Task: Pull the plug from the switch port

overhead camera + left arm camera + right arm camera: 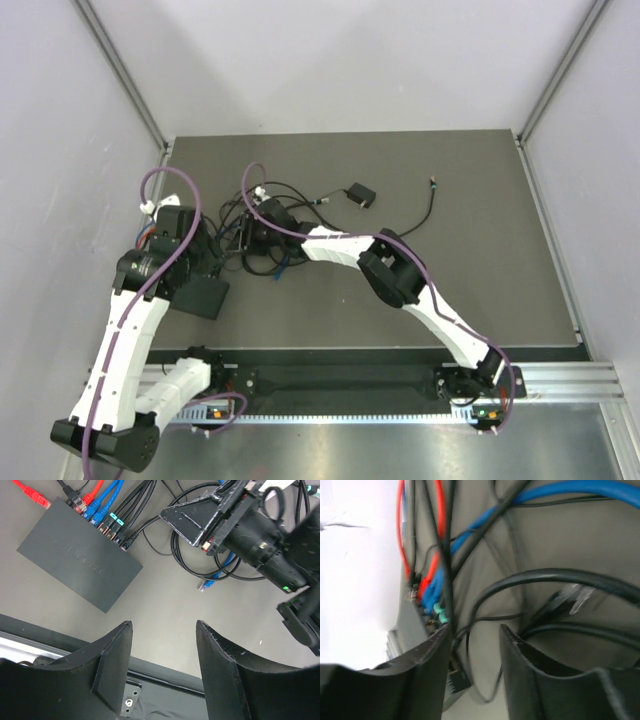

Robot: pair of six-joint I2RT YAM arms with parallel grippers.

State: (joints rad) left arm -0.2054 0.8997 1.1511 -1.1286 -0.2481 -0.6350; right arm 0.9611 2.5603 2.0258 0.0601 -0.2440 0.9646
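The switch (80, 560) is a flat matte-black box on the dark mat; it also shows in the top view (205, 297). Red, blue and black plugs (102, 520) sit in a row of ports along its far edge. My left gripper (163, 630) is open and empty, held above the mat near the switch's near corner. My right gripper (475, 635) is open among the cables, close to the end of the plug row (431, 597). A thin black cable (470, 645) runs between its jaws, and a black plug (452, 672) lies by its left finger. The right gripper also shows in the left wrist view (200, 522).
A tangle of black and blue cables (270, 230) spreads behind the switch. A loose blue plug (205, 585) lies on the mat. A small black adapter block (360, 195) with a thin cable lies further back. The mat's front edge and rail (165, 675) are below my left gripper.
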